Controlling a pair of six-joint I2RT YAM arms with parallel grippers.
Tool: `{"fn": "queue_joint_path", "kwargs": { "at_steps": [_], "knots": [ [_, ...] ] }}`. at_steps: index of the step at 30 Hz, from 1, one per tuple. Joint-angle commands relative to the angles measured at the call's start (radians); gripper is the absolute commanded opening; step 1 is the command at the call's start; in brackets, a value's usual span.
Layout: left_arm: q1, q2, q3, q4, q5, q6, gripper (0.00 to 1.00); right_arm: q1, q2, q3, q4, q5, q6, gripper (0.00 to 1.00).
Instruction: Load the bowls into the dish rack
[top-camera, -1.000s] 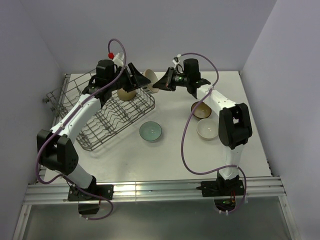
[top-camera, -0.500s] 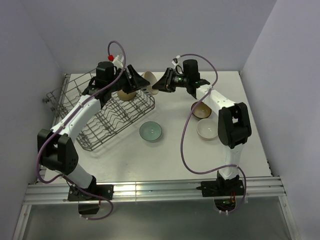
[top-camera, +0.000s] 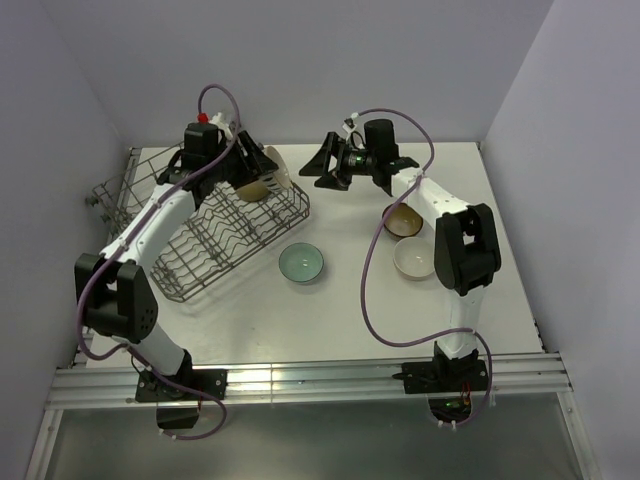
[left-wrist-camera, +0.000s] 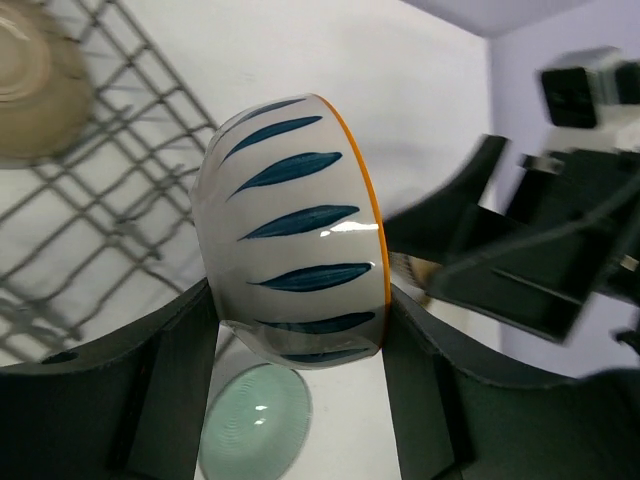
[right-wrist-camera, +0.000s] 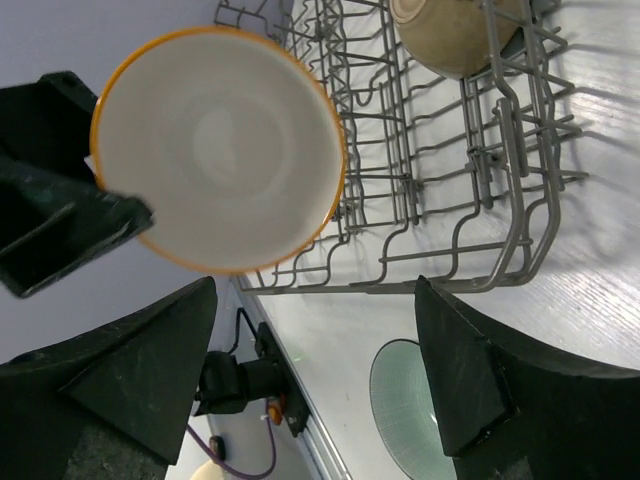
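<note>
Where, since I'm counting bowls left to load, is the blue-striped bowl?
In the top view the blue-striped bowl hangs in the left gripper at the far right corner of the dish rack, next to the tan bowl inside it.

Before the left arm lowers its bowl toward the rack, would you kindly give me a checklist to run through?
1. Striped bowl clamped between the left end effector fingers: ok.
2. Right end effector open and apart from that bowl: ok.
3. Dish rack has free tine rows beside the tan bowl: ok.
4. Green bowl sits on the table outside the rack, likely out of the way: ok.
5. Grip firm enough to tilt the bowl: cannot tell.
</note>
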Motion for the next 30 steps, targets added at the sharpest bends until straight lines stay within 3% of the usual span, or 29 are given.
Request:
{"fn": "queue_joint_path", "kwargs": {
  "at_steps": [1, 6, 8, 9, 12, 30],
  "knots": [
    [0.001, 0.02, 0.105, -0.06, -0.156, 0.097, 0.0, 0.006, -0.009, 0.062, -0.061, 0.014, -0.067, 0.88],
    [-0.011, 0.038, 0.138, -0.143, -0.343, 0.18, 0.0, -0.016, -0.03, 0.065, -0.134, 0.029, -0.122, 0.89],
    [-0.014, 0.046, 0.136, -0.146, -0.347, 0.223, 0.0, -0.029, -0.041, 0.06, -0.148, 0.035, -0.136, 0.91],
    [-0.022, 0.06, 0.144, -0.16, -0.413, 0.242, 0.0, -0.036, -0.052, 0.059, -0.156, 0.035, -0.145, 0.98],
    [-0.045, 0.089, 0.161, -0.187, -0.474, 0.315, 0.0, -0.057, -0.069, 0.054, -0.177, 0.034, -0.161, 0.99],
    [-0.141, 0.29, 0.283, -0.252, -0.652, 0.529, 0.0, -0.18, -0.178, -0.012, -0.176, 0.003, -0.159, 1.0]
  ]
}}
